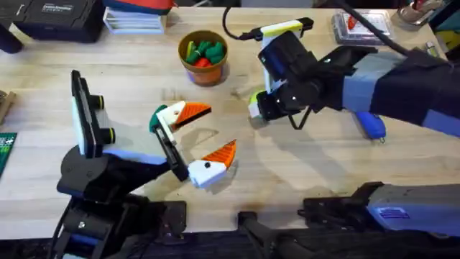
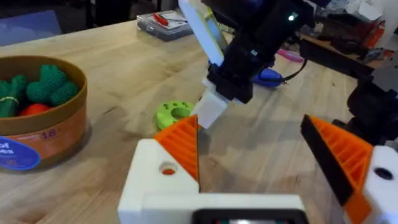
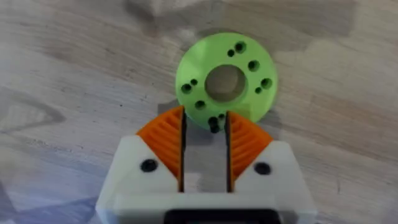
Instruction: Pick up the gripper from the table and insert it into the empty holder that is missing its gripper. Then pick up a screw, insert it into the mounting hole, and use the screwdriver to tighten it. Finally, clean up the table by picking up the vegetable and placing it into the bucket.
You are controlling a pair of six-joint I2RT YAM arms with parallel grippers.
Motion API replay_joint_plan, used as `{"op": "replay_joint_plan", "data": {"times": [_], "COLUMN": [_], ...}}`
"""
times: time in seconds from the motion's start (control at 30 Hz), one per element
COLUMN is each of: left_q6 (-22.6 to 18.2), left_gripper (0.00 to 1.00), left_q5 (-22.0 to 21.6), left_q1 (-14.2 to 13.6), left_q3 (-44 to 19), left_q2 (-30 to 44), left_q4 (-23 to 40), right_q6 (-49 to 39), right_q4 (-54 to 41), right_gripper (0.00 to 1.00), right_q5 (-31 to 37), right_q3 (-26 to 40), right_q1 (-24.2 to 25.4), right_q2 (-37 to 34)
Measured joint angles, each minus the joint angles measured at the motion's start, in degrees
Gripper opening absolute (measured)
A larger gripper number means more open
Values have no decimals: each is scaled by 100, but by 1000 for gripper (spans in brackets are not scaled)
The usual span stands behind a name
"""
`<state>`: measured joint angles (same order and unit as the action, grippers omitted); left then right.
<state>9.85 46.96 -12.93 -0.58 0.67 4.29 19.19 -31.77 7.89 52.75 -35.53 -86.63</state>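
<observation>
Sitting inside the orange-brown bucket at the far middle of the table, the dark green vegetable is lying among other green and red toy pieces. Both orange wedge fingertips are standing in their white holders on the left gripper, whose fingers are spreading wide over bare wood near the table's middle. The right gripper is hovering at the near rim of the bright-green disc with holes, its orange ribbed pads standing close together with a narrow gap between them, gripping nothing that can be made out. The blue screwdriver is lying on the table under the right arm
</observation>
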Motion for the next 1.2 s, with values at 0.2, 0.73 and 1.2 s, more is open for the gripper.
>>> {"op": "replay_joint_plan", "data": {"times": [0.2,0.73,1.2], "left_q6": [0,0,0], "left_gripper": [986,986,986], "left_q5": [0,0,2], "left_q1": [0,0,0], "left_q3": [0,0,0], "left_q2": [1,1,2], "left_q4": [0,0,0], "right_q6": [-1,-38,-325], "right_q4": [-38,-151,-2017], "right_gripper": [283,6,6], "right_q5": [5,334,182], "right_q3": [1,23,1604], "right_q1": [-111,-97,-105], "right_q2": [0,-76,193]}}
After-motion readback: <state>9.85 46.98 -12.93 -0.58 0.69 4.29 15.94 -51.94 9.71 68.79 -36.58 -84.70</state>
